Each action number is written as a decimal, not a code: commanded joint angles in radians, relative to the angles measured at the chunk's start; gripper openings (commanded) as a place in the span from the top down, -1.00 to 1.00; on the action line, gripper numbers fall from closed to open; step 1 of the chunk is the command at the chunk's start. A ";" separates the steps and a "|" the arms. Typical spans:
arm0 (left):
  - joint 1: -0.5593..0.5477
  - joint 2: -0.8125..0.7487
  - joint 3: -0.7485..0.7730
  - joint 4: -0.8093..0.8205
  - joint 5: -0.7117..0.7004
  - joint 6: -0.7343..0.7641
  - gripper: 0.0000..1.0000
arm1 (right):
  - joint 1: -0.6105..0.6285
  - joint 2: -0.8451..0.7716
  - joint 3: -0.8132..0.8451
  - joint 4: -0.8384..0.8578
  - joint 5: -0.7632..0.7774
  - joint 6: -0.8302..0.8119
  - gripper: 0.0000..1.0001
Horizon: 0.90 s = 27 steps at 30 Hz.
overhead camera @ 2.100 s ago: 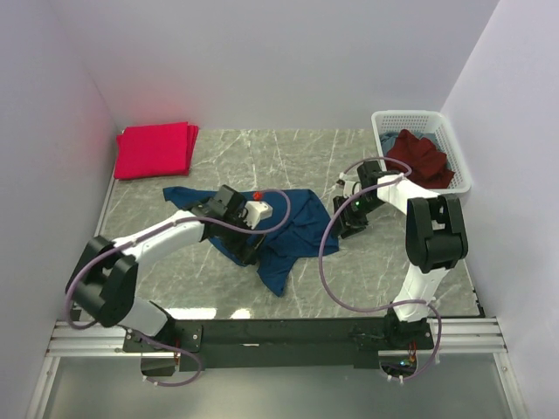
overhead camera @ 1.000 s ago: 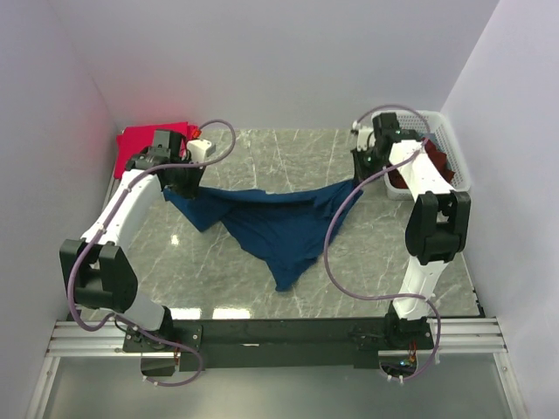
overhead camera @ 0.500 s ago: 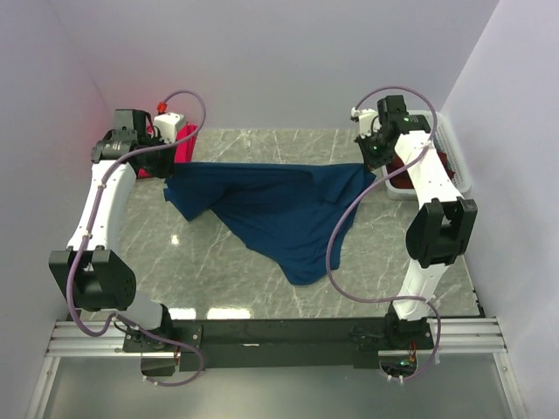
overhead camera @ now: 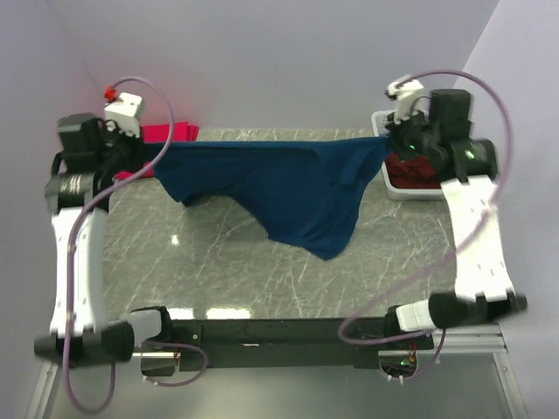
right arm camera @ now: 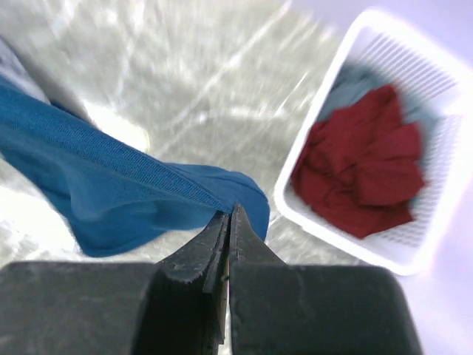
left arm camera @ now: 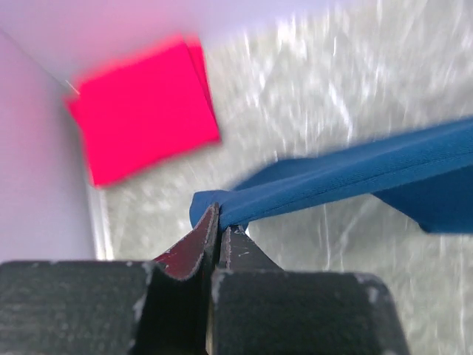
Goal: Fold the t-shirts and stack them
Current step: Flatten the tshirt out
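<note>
A navy blue t-shirt (overhead camera: 279,183) hangs stretched in the air between my two arms, its lower part drooping toward the table. My left gripper (overhead camera: 155,155) is shut on the shirt's left end (left arm camera: 222,211). At the right end (right arm camera: 214,185), my right gripper (overhead camera: 384,144) is shut on the cloth. Folded bright pinkish-red t-shirts (left arm camera: 144,107) (overhead camera: 166,133) lie stacked in the far left corner, partly hidden behind my left arm. A dark maroon t-shirt (right arm camera: 366,174) lies crumpled in the basket.
A white lattice basket (right arm camera: 414,248) stands at the far right against the wall, also seen in the top view (overhead camera: 410,190). It holds some light blue cloth (right arm camera: 351,89) under the maroon shirt. Walls close in the marble table (overhead camera: 218,262) on three sides.
Both arms have risen and spread apart, lifting the navy shirt off the table and pulling it taut between them. Both grippers stay shut on it.
</note>
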 commanded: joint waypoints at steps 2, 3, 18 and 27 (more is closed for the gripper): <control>0.020 -0.207 0.042 0.137 -0.111 -0.063 0.99 | -0.013 -0.215 0.024 0.084 0.045 0.034 1.00; 0.020 -0.236 0.043 0.144 -0.124 -0.077 0.99 | -0.016 -0.245 0.020 0.091 0.040 0.043 1.00; 0.022 -0.418 0.203 0.144 -0.248 -0.066 0.99 | -0.013 -0.550 0.011 0.371 0.154 0.000 1.00; 0.021 -0.251 0.002 0.202 -0.116 -0.052 0.99 | -0.005 -0.320 -0.157 0.492 0.066 -0.066 1.00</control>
